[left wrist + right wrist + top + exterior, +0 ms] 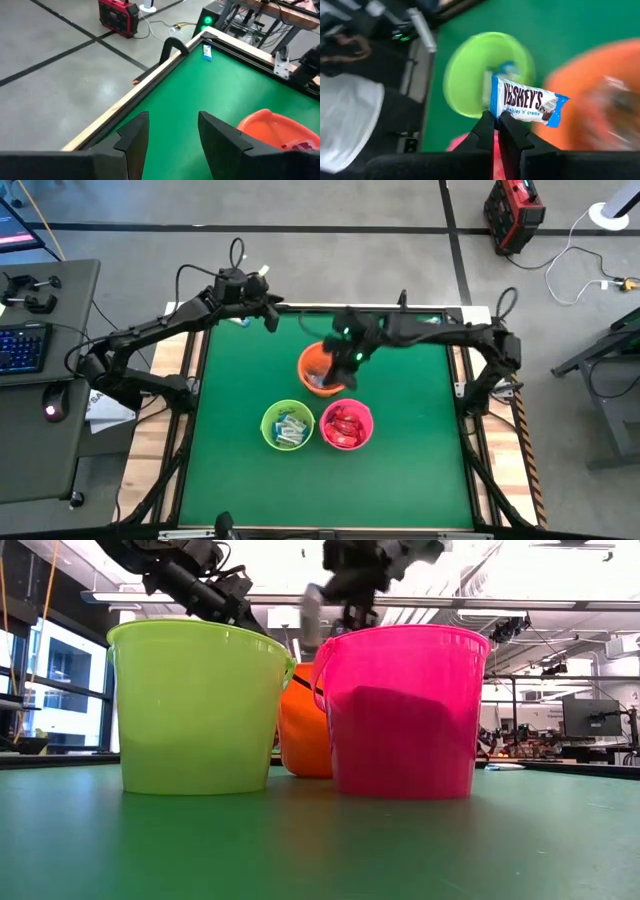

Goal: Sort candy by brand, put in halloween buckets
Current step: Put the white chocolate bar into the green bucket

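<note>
The only wording that can be read stands on the blue-and-white candy wrapper (529, 106) in the right wrist view: "HERSHEY'S" in large dark letters, with "cookies 'n' creme" in smaller letters below it. The wrapper is pinched at one end by the right pincer (496, 120). No other text, number or sign can be read anywhere else.

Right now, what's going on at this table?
Candy sorting into three pails. The right gripper is shut on a blue-and-white Hershey's bar, pinched at one end, above the orange bucket. The green bucket already holds blue-and-white candies, the pink bucket red ones. The left gripper is open and empty near the table's far left edge. One blue candy lies loose near each far corner.
</note>
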Controlling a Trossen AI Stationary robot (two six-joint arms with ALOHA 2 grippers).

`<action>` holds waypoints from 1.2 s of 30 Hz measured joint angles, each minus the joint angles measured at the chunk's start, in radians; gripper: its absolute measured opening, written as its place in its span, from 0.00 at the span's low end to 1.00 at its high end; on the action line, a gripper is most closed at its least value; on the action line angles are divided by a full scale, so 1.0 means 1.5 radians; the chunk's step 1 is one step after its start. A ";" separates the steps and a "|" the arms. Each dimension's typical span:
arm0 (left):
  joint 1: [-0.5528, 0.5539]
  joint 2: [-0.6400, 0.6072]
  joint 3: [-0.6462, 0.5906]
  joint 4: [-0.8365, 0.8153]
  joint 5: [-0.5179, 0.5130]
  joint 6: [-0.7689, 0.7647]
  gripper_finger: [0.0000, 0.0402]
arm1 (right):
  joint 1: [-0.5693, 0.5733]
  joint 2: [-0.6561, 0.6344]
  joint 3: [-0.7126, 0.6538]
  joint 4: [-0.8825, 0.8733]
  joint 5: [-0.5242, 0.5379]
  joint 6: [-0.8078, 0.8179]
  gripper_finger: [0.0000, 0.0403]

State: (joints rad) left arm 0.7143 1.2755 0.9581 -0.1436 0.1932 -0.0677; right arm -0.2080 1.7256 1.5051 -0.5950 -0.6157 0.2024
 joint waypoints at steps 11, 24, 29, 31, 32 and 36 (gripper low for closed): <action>-0.058 0.000 0.000 -0.004 0.016 -0.077 0.40 | 0.137 0.084 0.000 0.233 -0.022 0.058 0.00; -0.179 -0.132 0.000 -0.010 -0.063 -0.176 0.40 | 0.222 0.116 0.000 0.250 0.266 0.176 0.23; -0.189 -0.198 0.000 -0.021 -0.125 -0.197 0.40 | 0.218 0.116 0.000 0.254 0.266 0.176 0.47; -0.190 -0.212 0.001 -0.041 -0.142 -0.203 0.40 | 0.215 0.116 0.010 0.240 0.266 0.160 0.55; -0.190 -0.214 0.001 -0.056 -0.149 -0.208 0.40 | 0.212 0.116 0.020 0.221 0.266 0.151 0.57; -0.189 -0.208 0.001 -0.114 -0.173 -0.222 0.40 | 0.190 0.108 0.078 0.102 0.281 0.077 0.61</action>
State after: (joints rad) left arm 0.4301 0.9637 0.9588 -0.3147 -0.0656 -0.4010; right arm 0.0771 1.8871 1.6228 -0.4414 -0.1948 0.3181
